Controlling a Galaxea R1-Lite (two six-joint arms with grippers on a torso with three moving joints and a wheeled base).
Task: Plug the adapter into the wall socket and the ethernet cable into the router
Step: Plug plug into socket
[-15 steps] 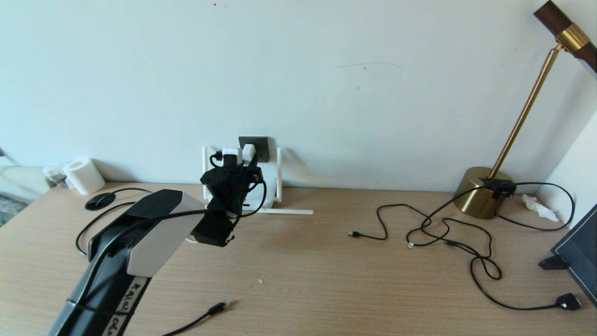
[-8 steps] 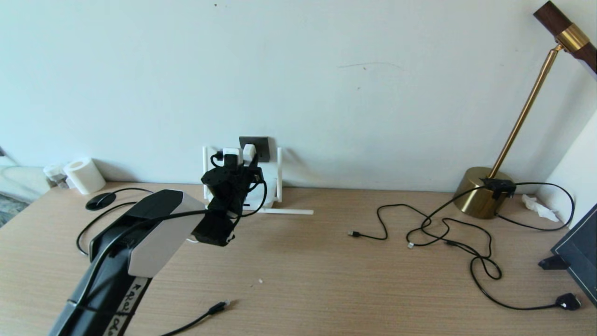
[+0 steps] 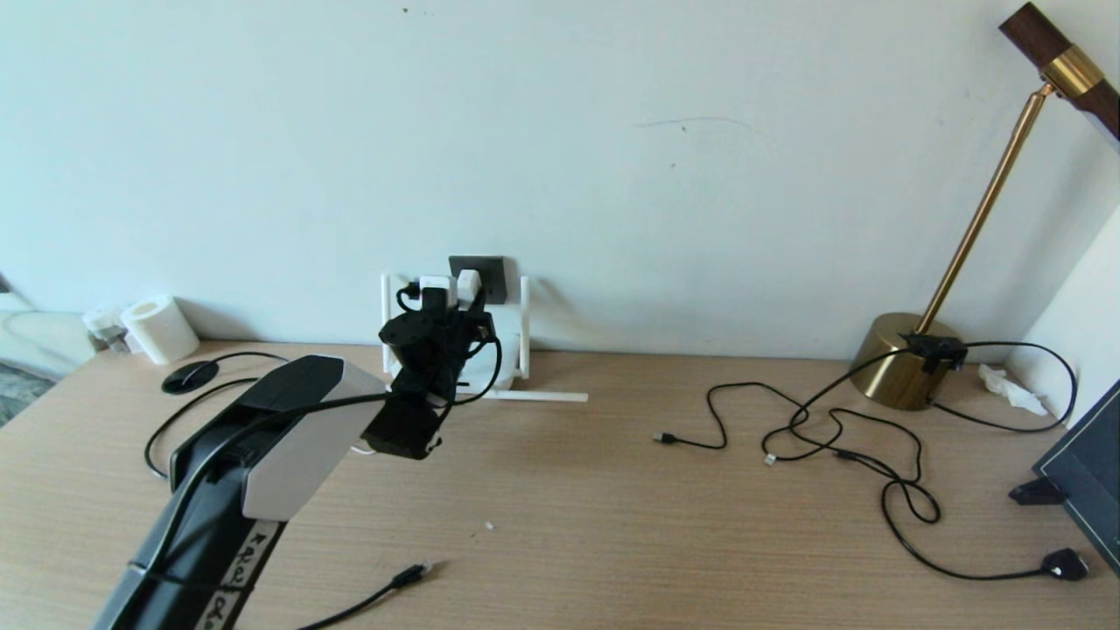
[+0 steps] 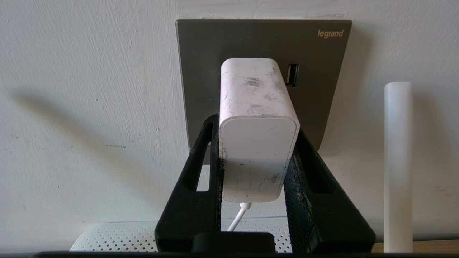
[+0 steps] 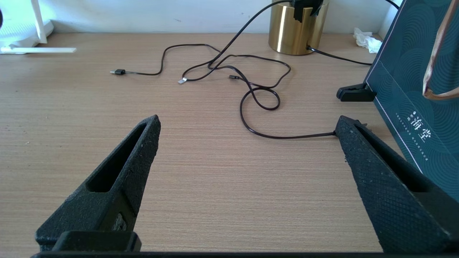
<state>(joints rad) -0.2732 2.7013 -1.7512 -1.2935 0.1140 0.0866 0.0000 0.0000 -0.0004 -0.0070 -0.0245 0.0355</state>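
You have one adapter, one wall socket, one router with three antennas in sight, one ethernet cable, one brass lamp, one toilet roll, one crumpled tissue, and two grippers: left gripper, right gripper.

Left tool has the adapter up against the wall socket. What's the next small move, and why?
Probably open the left tool and back straight off. Its fingers clamp the adapter, whose front end appears to sit against the wall socket, though the wrist view hides the prongs, so seating is unconfirmed. The ethernet cable lies unplugged on the desk, away from the router.
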